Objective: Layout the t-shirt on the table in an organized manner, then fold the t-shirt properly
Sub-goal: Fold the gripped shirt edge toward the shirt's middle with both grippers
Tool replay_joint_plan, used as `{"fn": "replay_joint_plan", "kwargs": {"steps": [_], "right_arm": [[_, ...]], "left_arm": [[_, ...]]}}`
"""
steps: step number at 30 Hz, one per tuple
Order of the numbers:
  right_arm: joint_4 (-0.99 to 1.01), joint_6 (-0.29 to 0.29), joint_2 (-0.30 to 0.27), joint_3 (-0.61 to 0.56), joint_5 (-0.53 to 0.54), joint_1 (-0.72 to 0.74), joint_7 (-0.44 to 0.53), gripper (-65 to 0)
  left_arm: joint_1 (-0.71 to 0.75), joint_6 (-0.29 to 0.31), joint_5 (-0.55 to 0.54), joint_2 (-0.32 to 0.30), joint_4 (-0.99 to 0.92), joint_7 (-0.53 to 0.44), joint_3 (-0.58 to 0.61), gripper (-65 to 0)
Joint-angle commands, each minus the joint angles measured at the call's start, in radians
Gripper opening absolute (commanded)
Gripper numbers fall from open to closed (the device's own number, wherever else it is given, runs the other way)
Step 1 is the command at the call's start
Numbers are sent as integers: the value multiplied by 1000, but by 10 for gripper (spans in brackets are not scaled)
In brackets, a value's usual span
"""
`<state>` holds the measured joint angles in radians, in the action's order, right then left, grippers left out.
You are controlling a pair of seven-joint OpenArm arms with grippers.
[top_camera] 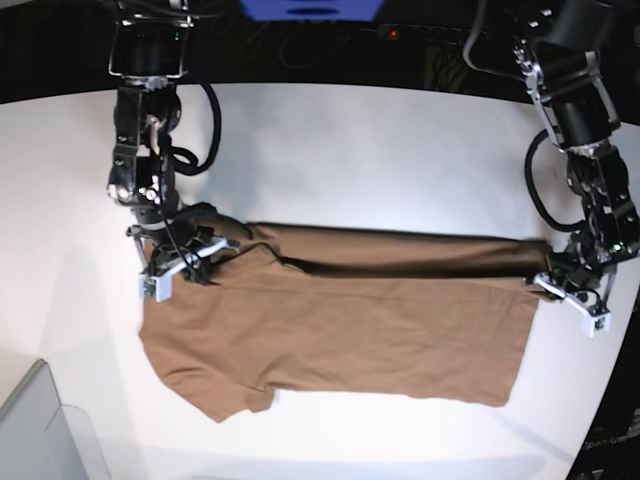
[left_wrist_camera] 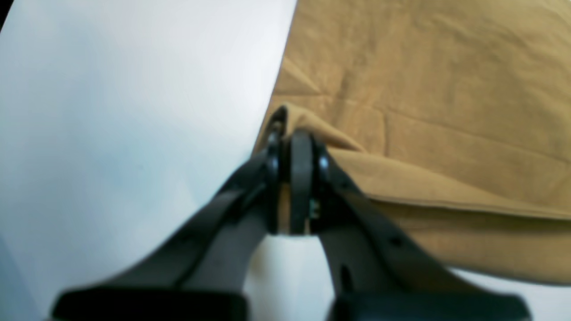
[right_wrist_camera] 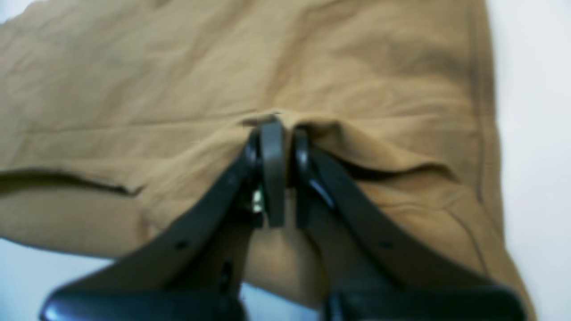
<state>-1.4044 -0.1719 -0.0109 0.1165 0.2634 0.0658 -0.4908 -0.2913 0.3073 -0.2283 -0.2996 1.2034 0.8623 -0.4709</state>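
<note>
Judging from the t-shirt lying flat on the tabletop, I take the layout as done and the first lengthwise fold underway, left gripper and right gripper both clamped on its far edge.

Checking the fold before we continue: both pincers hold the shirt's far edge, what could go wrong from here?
1. The left pincer pinches only a thin bit of the t-shirt at its edge; it may slip.
2. The right pincer bunches cloth, so the fold could crease.
3. The near sleeve is untucked.
</note>
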Motion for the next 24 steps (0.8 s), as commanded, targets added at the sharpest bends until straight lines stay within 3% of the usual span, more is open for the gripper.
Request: {"fn": "replay_joint_plan", "kwargs": {"steps": [1, 6, 11, 18, 24], "right_arm": [[-23, -7, -10, 2, 9, 15, 24, -626], [-42, -7, -10, -1, 9, 9, 24, -502], [-169, -7, -5, 2, 12, -36, 27, -447], [-307, -7, -11, 10, 12, -151, 27, -447], [-304, -7, -4, 88, 12, -222, 27, -446]], "left_arm": [[-23, 3, -4, -19, 20, -19, -2, -595], [-21, 3, -4, -20, 25, -19, -2, -426], [-21, 3, -12, -23, 26, -19, -10, -318], [74, 0, -13, -23, 168, -22, -13, -276], [123, 2, -12, -14, 122, -62, -13, -276]]}}
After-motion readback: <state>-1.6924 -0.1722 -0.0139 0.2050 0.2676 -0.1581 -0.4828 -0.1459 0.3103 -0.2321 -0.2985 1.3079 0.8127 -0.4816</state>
